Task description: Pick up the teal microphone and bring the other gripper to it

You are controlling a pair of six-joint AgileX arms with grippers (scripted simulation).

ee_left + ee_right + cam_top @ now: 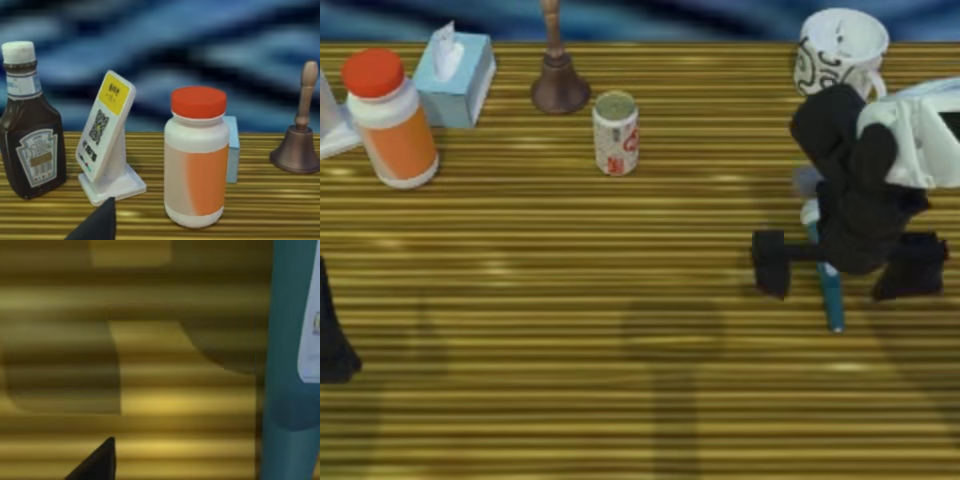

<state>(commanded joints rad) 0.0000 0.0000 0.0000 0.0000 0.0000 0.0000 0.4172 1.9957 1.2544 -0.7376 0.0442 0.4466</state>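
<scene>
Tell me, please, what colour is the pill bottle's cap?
Red-orange cap on the pill bottle; clearest in the left wrist view.

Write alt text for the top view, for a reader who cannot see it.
The right gripper, fingers spread, hangs over the teal microphone lying at the table's right. A can, bell, orange bottle, tissue box and mug line the far edge.

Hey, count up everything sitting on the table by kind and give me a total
Bottles: 2, pill bottle, sauce bottle
Microphone: 1
Bell: 1
Can: 1
Mug: 1
Tissue box: 1
QR code stand: 1
Total: 8
</scene>
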